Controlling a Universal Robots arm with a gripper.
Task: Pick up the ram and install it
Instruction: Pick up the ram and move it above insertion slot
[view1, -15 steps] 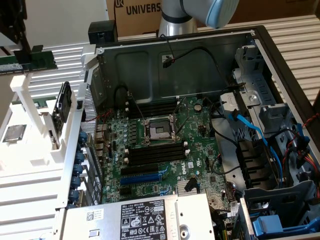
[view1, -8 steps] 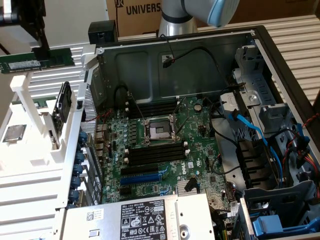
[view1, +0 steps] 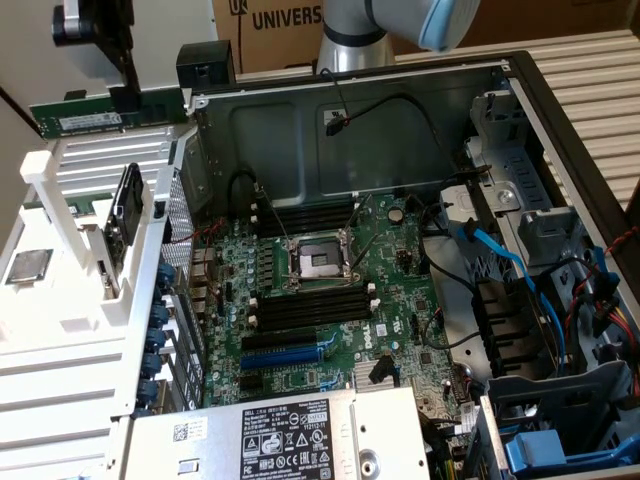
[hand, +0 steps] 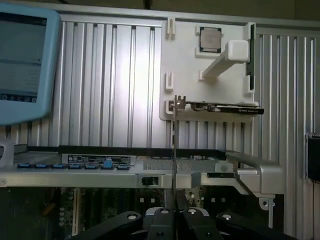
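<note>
1. The computer case (view1: 400, 110) is an open box of dull grey sheet metal. It takes up the middle and right of the exterior view, with black, blue and red cables bundled along its right side.
2. The worktop (hand: 110, 85) is silver metal, ribbed with long parallel grooves.
3. The motherboard (view1: 400, 300) is a flat green board lying on the case floor. It carries a square metal processor socket (view1: 315, 262), long black slots (view1: 310, 308) with white end clips, and one bright blue slot (view1: 285, 352).
4. The white holder (view1: 40, 165) stands at the left of the exterior view. It is matt, blocky plastic with a thick angled post.
5. The ram (view1: 80, 118) is in the upper left of the exterior view. It is a long, narrow, flat green stick with a pale label, held level in the air above the holder, outside the case and well apart from the slots. In the wrist view it shows edge-on as a thin dark line.
6. The gripper (view1: 128, 100) has black fingers closed tightly on the ram, pinching its two flat faces.
7. A small square silver processor chip (view1: 28, 265) lies on the holder.
</note>
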